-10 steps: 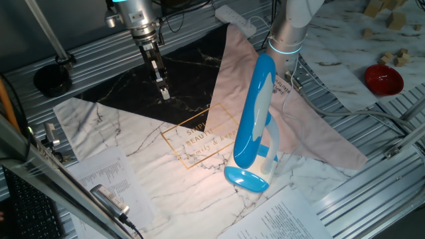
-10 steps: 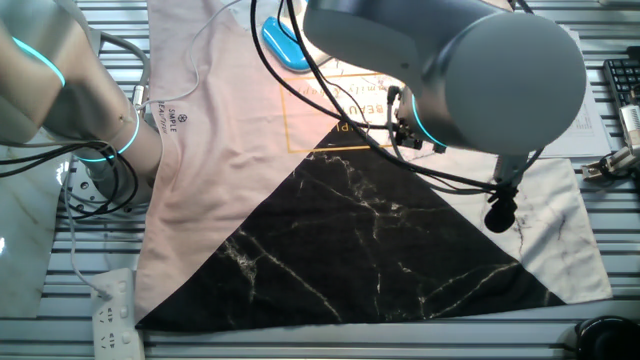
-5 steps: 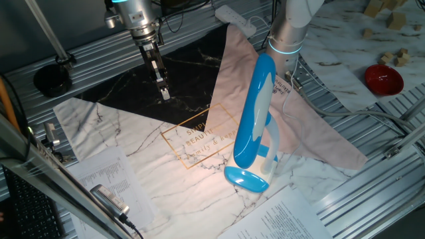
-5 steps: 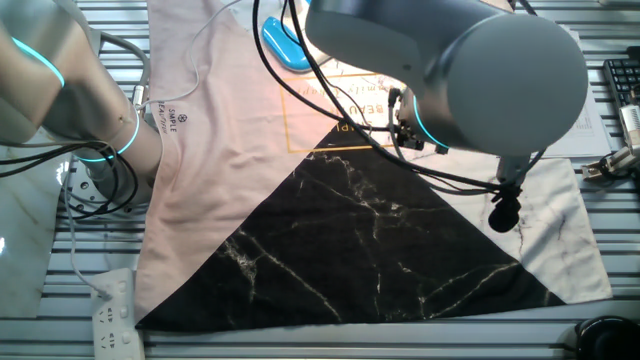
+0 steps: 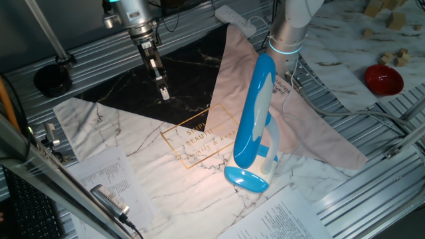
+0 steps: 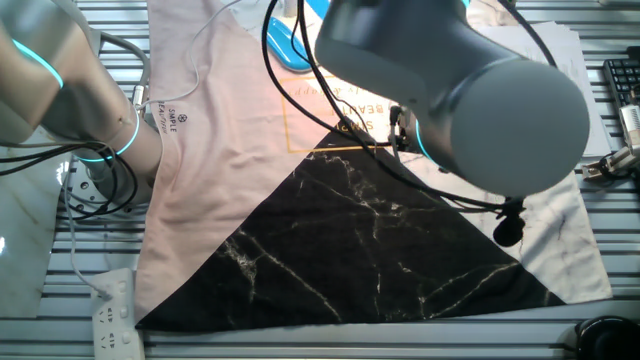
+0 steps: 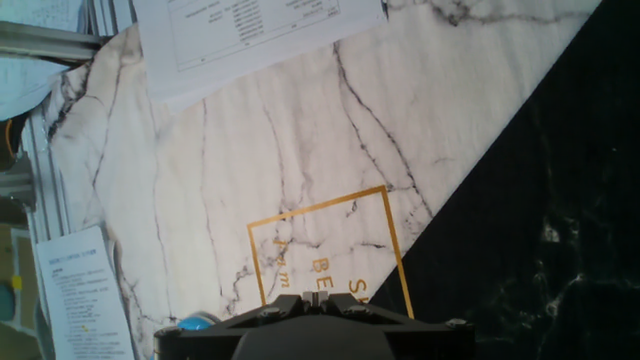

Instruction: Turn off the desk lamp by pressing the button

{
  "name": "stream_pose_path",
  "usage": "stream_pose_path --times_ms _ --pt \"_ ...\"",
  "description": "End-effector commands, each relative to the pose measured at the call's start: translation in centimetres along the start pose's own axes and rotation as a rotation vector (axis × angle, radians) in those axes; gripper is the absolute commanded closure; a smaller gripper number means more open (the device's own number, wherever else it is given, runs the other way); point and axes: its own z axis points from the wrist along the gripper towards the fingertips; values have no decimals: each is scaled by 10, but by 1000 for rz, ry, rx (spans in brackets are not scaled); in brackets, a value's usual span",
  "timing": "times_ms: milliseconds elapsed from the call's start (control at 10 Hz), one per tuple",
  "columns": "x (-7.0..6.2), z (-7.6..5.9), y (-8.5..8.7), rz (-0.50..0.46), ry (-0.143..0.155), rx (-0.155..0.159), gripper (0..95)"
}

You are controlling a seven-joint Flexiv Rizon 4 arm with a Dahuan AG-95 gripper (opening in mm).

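Right now the gripper [image 5: 164, 95] hangs above the black marble part of the surface [image 5: 119, 86], well apart from the desk lamp [image 5: 255, 126]; whether its fingers are spread or pressed together I cannot tell. The lamp stands on the white marble mat [image 5: 149, 156], lit, its blue base [image 5: 246, 179] toward the front edge. A risk: approaching sideways could strike the tall head [image 5: 257, 99] and tip the lamp, or miss the button, which no view shows clearly.

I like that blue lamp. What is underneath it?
The lamp stands on a white marble-look mat with a gold printed square, lit by its glow. Its base hides the mat directly below.
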Motion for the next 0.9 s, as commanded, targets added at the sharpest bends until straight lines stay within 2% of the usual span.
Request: stream_pose_path --times_ms 100,500,600,700,800,900 --pt "1 0 -1 -15 -5 4 950" --pt "3 0 -2 9 9 6 950" --pt "3 0 -2 2 23 18 950" --pt "3 0 -2 -29 27 119 950" --pt "3 0 -2 -58 32 127 950" --pt "3 0 -2 -99 49 67 950"
